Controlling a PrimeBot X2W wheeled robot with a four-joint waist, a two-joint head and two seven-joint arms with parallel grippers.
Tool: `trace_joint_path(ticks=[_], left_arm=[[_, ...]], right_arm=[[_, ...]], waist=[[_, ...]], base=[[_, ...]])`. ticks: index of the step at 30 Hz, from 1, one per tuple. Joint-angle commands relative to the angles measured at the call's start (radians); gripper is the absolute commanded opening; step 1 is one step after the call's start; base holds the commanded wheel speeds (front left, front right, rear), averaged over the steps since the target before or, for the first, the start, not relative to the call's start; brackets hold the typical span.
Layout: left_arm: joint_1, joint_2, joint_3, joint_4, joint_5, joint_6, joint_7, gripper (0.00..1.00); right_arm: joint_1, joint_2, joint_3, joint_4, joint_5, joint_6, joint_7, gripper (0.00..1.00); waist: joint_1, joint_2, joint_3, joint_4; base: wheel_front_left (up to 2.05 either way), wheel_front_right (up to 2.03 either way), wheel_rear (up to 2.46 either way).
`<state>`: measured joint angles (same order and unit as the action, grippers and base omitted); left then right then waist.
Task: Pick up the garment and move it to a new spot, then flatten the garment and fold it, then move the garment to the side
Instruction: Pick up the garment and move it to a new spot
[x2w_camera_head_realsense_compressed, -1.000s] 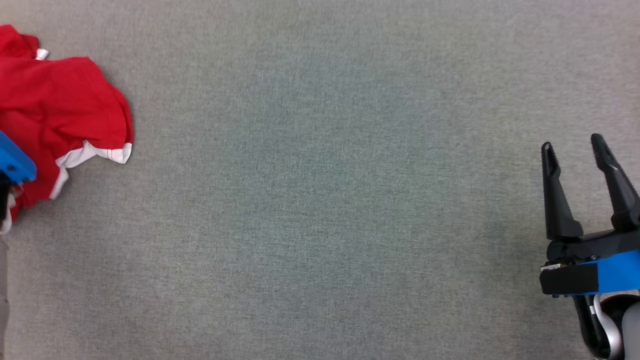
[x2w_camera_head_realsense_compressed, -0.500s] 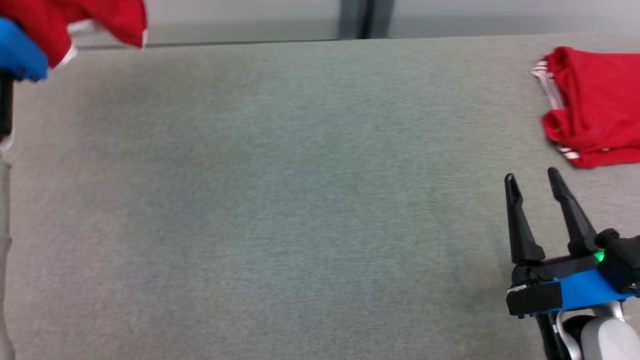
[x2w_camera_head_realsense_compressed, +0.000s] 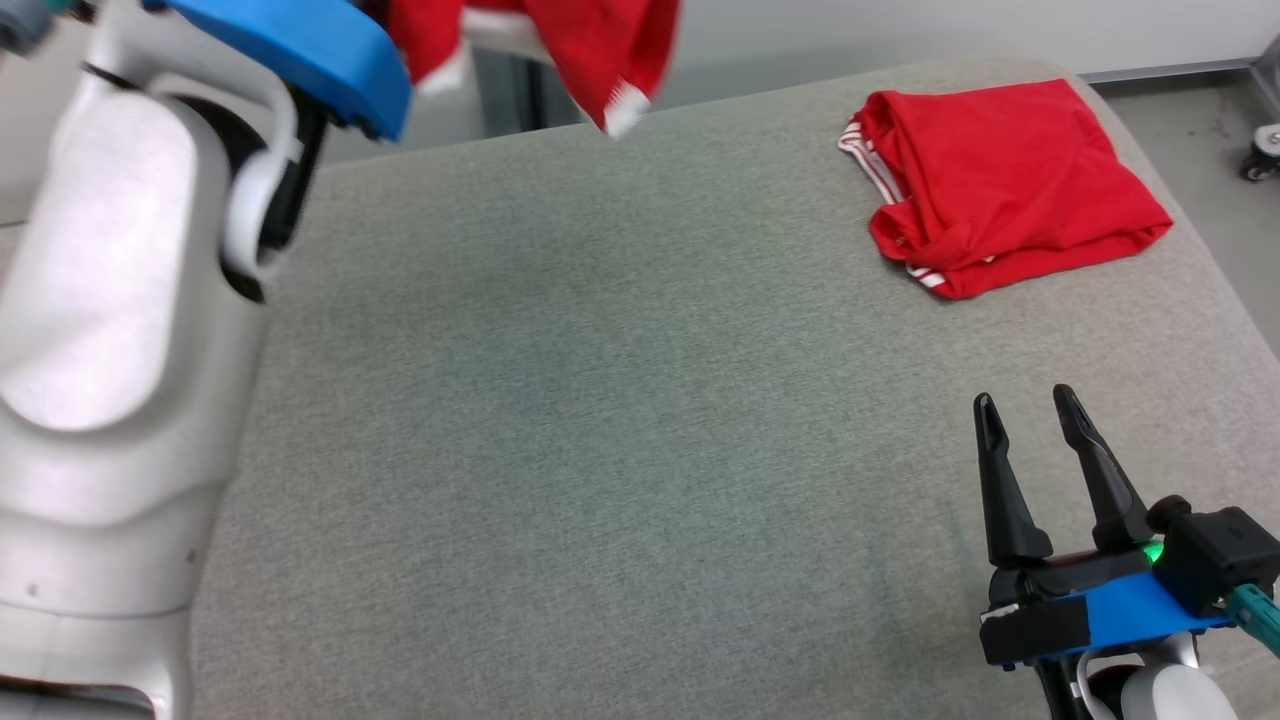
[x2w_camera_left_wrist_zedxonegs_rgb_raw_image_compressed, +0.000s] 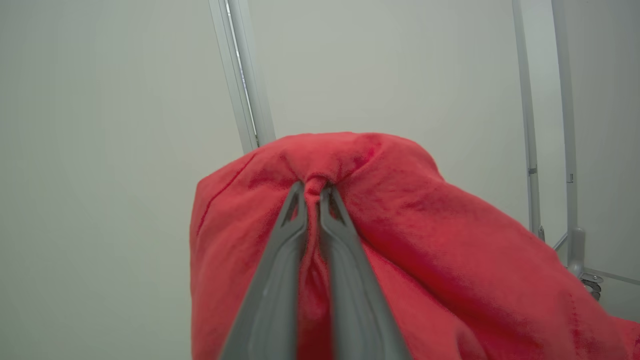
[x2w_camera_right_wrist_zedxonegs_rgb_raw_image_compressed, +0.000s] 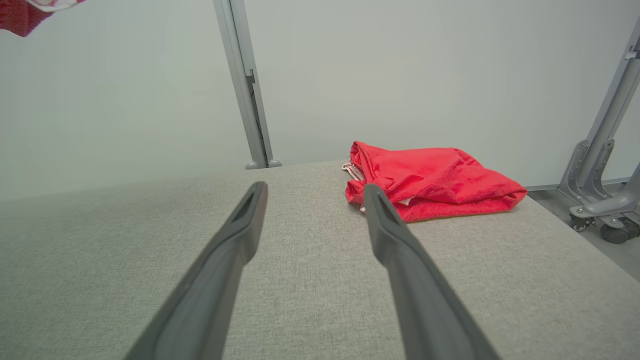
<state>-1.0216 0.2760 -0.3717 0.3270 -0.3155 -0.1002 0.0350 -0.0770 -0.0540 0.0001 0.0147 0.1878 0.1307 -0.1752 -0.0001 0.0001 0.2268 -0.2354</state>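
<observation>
At the far left the robot's pale left forearm (x2w_camera_head_realsense_compressed: 110, 330) rises close to the head camera and hides that edge of the desk (x2w_camera_head_realsense_compressed: 600, 450), a broad surface covered in grey cloth. Its blue wrist housing (x2w_camera_head_realsense_compressed: 300, 50) sits at the very top. Past it hangs the garment (x2w_camera_head_realsense_compressed: 590, 50), red with a white hem, lifted clear of the desk and dangling above its far edge. In the left wrist view, the left end effector (x2w_camera_left_wrist_zedxonegs_rgb_raw_image_compressed: 312, 192) has its two fingers pressed almost together, pinching a bunched fold of that red fabric. The rest of the garment drapes down around and below the fingers. Behind it there is a plain pale wall with a thin metal post (x2w_camera_left_wrist_zedxonegs_rgb_raw_image_compressed: 245, 75) running up it.

Further right, near the desk's far right corner, lies a folded red cloth (x2w_camera_head_realsense_compressed: 1000, 180) with thin white stripes along its left edge. It rests flat on the grey surface, well apart from the hanging garment.

Nearer the robot, at the lower right, the right end effector (x2w_camera_head_realsense_compressed: 1024, 398) hovers low over the desk with its dark fingers spread and gripping nothing. A small green light (x2w_camera_head_realsense_compressed: 1155, 550) glows on its wrist. From its own camera, the folded cloth sits ahead and just right of the right-hand finger.

Beyond the rounded right edge of the desk is the floor (x2w_camera_head_realsense_compressed: 1180, 120), with a caster (x2w_camera_head_realsense_compressed: 1262, 150) of a grey wheeled frame (x2w_camera_right_wrist_zedxonegs_rgb_raw_image_compressed: 600, 190) standing on it.
</observation>
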Motion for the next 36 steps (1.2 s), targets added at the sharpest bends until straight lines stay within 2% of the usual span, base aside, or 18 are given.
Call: trace_joint_path(ticks=[1, 10, 19, 22, 23, 24, 25, 29, 36], left_arm=[[0.025, -0.003, -0.004, -0.005, -0.003, 0.005, 0.001, 0.00], [0.240, -0.060, -0.078, 0.002, -0.025, 0.029, -0.014, 0.00], [0.469, -0.074, -0.111, 0.088, -0.049, 0.065, -0.060, 0.00], [0.521, -0.080, -0.123, 0.127, -0.061, 0.063, -0.072, 0.00], [0.535, -0.084, -0.130, 0.144, -0.065, 0.058, -0.072, 0.10], [0.544, -0.088, -0.132, 0.156, -0.068, 0.059, -0.076, 0.45], [0.549, -0.092, -0.137, 0.168, -0.067, 0.059, -0.081, 1.00], [0.552, -0.105, -0.134, 0.183, -0.070, 0.061, -0.136, 1.00], [0.581, -0.088, -0.091, 0.130, -0.063, 0.110, -0.255, 1.00]], right_arm=[[0.004, 0.004, 0.002, 0.004, 0.010, 0.000, -0.008, 1.00], [0.011, 0.004, -0.006, 0.022, 0.017, 0.000, -0.023, 1.00], [-0.008, 0.004, 0.003, 0.028, 0.018, 0.000, -0.021, 1.00], [-0.005, 0.004, 0.006, 0.033, 0.018, 0.000, -0.021, 1.00], [-0.003, 0.004, 0.007, 0.035, 0.018, 0.000, -0.021, 1.00], [-0.002, 0.004, 0.007, 0.037, 0.018, 0.000, -0.021, 1.00], [0.000, 0.004, 0.006, 0.040, 0.017, 0.000, -0.021, 1.00], [0.013, 0.004, 0.000, 0.045, 0.010, 0.000, -0.015, 1.00], [0.046, 0.004, -0.016, 0.042, 0.002, 0.000, -0.005, 1.00]], waist=[[0.0001, -0.0001, -0.009, -0.015], [0.0001, -0.0001, -0.013, -0.017], [0.0001, -0.0001, -0.009, -0.007], [0.0001, -0.0001, -0.011, -0.003], [0.0001, -0.0001, -0.012, -0.002], [0.0001, -0.0001, -0.013, 0.000], [0.0001, -0.0001, -0.018, 0.002], [0.0001, -0.0001, -0.039, 0.015], [0.0001, -0.0001, -0.095, 0.062]], base=[[0.00, 0.00, 0.00], [0.00, 0.00, 0.00], [0.00, 0.00, 0.00], [0.00, 0.00, 0.00], [0.00, 0.00, 0.00], [0.00, 0.00, 0.00], [0.00, 0.00, 0.00], [0.00, 0.00, 0.00], [0.00, 0.00, 0.00]])
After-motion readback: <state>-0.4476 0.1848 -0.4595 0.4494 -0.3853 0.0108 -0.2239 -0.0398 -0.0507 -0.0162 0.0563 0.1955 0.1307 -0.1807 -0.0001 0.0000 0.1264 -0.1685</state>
